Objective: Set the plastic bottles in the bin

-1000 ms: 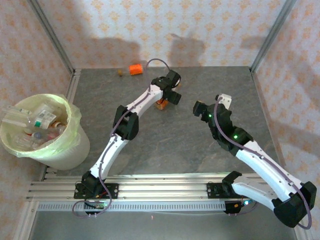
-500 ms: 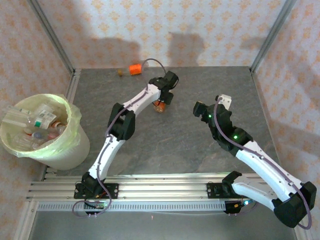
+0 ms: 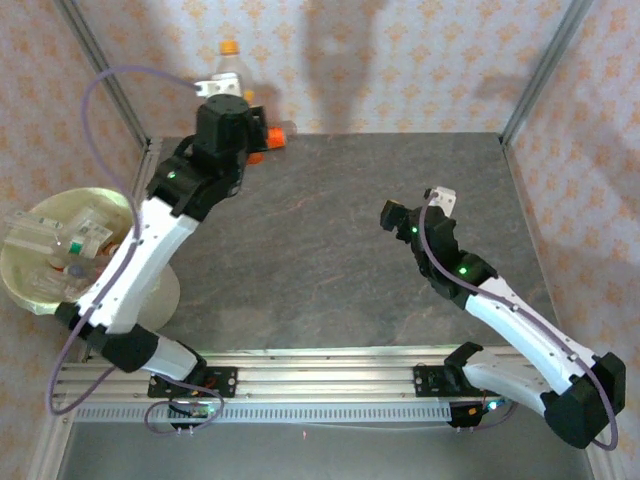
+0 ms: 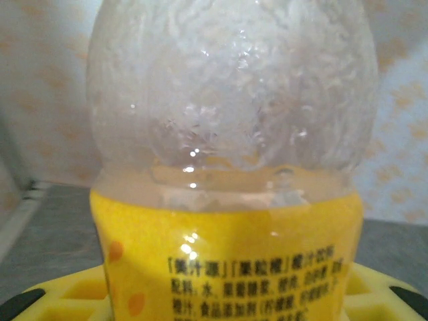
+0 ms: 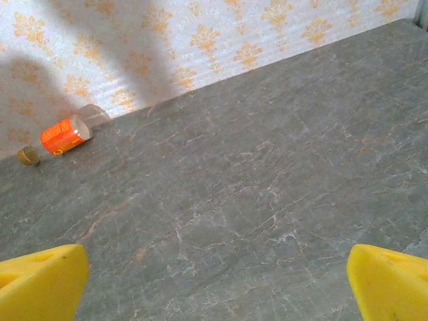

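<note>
Yellow-labelled plastic bottle, orange cap up, is clamped in the left fingers, high by the back wall and well apart from the bin. Right fingers spread wide, empty, above the desk. Another bottle lies by the wall. Best: swing over the bin's middle, grip firm, release only there.

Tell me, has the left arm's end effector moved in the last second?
Yes. The left end effector, shut on a bottle, has swung from mid-table leftward toward the back wall, nearer the bin.
</note>
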`<state>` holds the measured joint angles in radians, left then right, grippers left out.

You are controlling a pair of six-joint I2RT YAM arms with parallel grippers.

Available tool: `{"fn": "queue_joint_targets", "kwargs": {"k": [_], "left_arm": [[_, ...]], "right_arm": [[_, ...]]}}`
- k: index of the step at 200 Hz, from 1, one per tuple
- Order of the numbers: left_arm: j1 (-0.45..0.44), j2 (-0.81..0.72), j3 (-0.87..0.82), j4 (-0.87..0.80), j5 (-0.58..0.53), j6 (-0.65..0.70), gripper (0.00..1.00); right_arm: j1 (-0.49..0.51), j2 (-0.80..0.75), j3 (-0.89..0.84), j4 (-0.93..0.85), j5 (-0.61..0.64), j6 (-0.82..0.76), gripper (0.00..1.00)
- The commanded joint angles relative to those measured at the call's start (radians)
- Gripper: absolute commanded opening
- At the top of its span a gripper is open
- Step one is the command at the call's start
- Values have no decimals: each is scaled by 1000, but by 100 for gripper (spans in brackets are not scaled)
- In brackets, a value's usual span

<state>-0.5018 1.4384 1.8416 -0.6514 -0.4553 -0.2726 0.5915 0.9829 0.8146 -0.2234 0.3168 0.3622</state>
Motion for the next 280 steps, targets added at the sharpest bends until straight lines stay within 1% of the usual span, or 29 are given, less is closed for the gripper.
{"fn": "queue_joint_targets", "kwargs": {"k": [1,17,32,54,88,108,118,137,152,161,169,179,184,191,200,209,220,260,280], "left_arm": [[63,-82,-93,-100,-235,-51,49],[139,-193,-177,-108,-286,-90,49],[191,-299,-258,-91,-330,-93,49],[279,-421,-339,-83,-357,-98,49],[404,-520,-433,-99,-433,-117,47],[480,-564,-508,-67,-439,-127,47],[524,-578,-539,-59,-407,-144,47],[605,-580,-574,-76,-304,-203,49],[658,-573,-597,-103,-253,-255,54],[682,-573,-602,-130,-229,-317,57],[692,-573,-600,-156,-216,-351,62],[694,-573,-581,-193,-198,-381,74],[694,-572,-569,-208,-181,-391,80],[694,-567,-549,-229,-151,-402,88],[694,-557,-522,-256,-108,-412,93],[693,-547,-495,-284,-74,-428,97],[693,-541,-467,-299,-37,-439,100],[689,-541,-411,-258,127,-453,100],[667,-535,-385,-245,164,-461,99]], "right_arm": [[-8,18,-6,42,-10,-6,99],[-8,29,-3,45,-17,-5,99],[-9,36,2,50,-19,-6,99],[-8,52,4,64,-25,-2,99],[-8,96,28,77,-52,11,99],[-8,117,40,88,-71,21,99],[-9,127,45,93,-80,25,99],[-8,144,56,98,-93,26,99],[-8,151,61,97,-99,27,99],[-8,154,63,98,-101,30,99],[-8,155,64,96,-102,31,99],[-8,155,65,96,-101,33,99],[-7,157,66,97,-101,32,99],[-8,157,66,99,-100,35,99],[-7,159,66,99,-99,35,99],[-8,162,69,99,-100,36,99],[-9,166,71,101,-103,38,99],[-8,175,74,100,-101,43,99],[-7,177,74,99,-99,44,99]]}}
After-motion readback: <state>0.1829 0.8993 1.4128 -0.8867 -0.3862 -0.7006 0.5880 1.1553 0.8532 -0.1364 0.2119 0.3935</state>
